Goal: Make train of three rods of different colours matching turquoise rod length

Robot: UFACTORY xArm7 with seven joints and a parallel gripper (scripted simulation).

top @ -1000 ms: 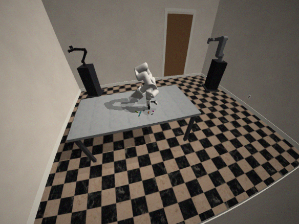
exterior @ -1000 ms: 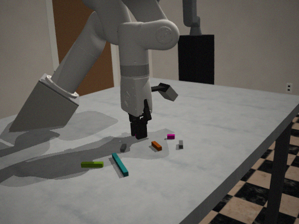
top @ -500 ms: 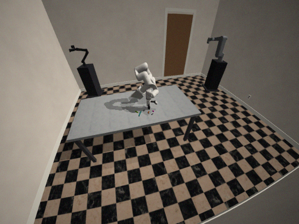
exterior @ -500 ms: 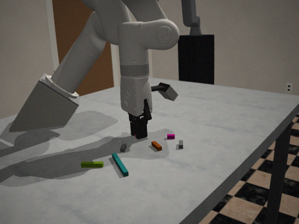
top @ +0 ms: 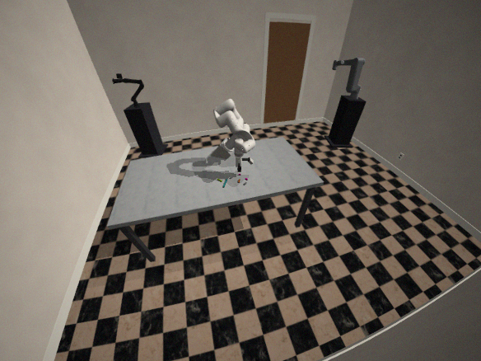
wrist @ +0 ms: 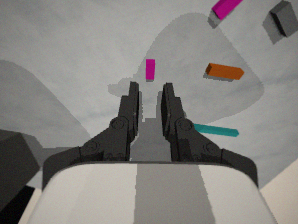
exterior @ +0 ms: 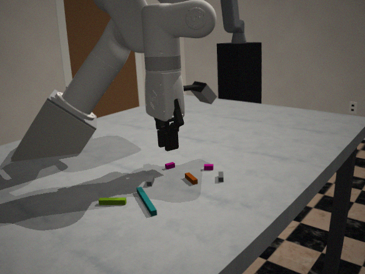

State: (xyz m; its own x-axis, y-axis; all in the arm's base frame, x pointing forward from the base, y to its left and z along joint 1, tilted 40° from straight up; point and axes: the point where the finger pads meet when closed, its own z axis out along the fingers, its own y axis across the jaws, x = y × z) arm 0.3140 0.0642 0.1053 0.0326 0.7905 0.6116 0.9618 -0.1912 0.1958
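My gripper (exterior: 167, 146) hangs a little above the table, its fingers slightly apart with nothing between them. In the wrist view the gripper (wrist: 148, 92) shows an empty gap. A short magenta rod (exterior: 170, 165) lies flat just below and ahead of the fingers; it also shows in the wrist view (wrist: 150, 69). A second magenta rod (exterior: 208, 166) lies to the right, with an orange rod (exterior: 190, 178) and a grey rod (exterior: 220, 176) near it. The turquoise rod (exterior: 146, 201) lies nearer the front, with a lime rod (exterior: 112, 201) to its left. A small grey rod (exterior: 149, 182) sits in shadow between them.
All rods lie apart from one another on the grey table, some way back from its front edge (exterior: 281, 216). In the top view the rods (top: 235, 180) form a small cluster below the arm. Two other arms on black pedestals stand off the table.
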